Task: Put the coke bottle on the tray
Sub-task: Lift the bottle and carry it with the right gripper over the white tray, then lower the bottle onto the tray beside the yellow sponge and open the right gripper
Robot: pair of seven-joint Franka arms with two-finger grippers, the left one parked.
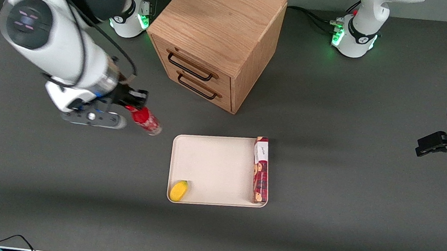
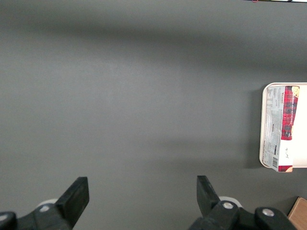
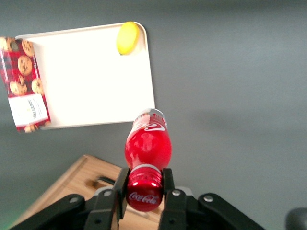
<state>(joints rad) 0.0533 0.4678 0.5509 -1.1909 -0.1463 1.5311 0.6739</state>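
Dark grey matting covers the table [image 1: 349, 165] you are working over, evenly lit, with cables trailing along its edges. Your gripper [image 3: 144, 184] hangs above the mat toward the working arm's end of the table, its two fingers [image 3: 120, 189] clamped on the red cap of the coke bottle [image 1: 146, 120]. You can see the bottle held clear of the surface and tilted, cap up in the jaws, its clear base pointing down and toward the tray [image 1: 221, 142]. In the wrist view the bottle's base hangs just over the tray's nearest corner rim; in the front view the bottle sits beside the tray, not yet above its floor.

Count what you have: one coke bottle, one cream tray, one dark-red biscuit box [image 1: 261, 170], one small yellow fruit-shaped piece [image 1: 179, 190] and one wooden drawer cabinet [image 1: 217, 36] with two dark handles. The biscuit box lies lengthwise along the tray's edge toward the parked arm. The yellow piece rests in the tray corner nearest the front camera, on the working arm's side. The cabinet stands farther from the front camera than the tray.
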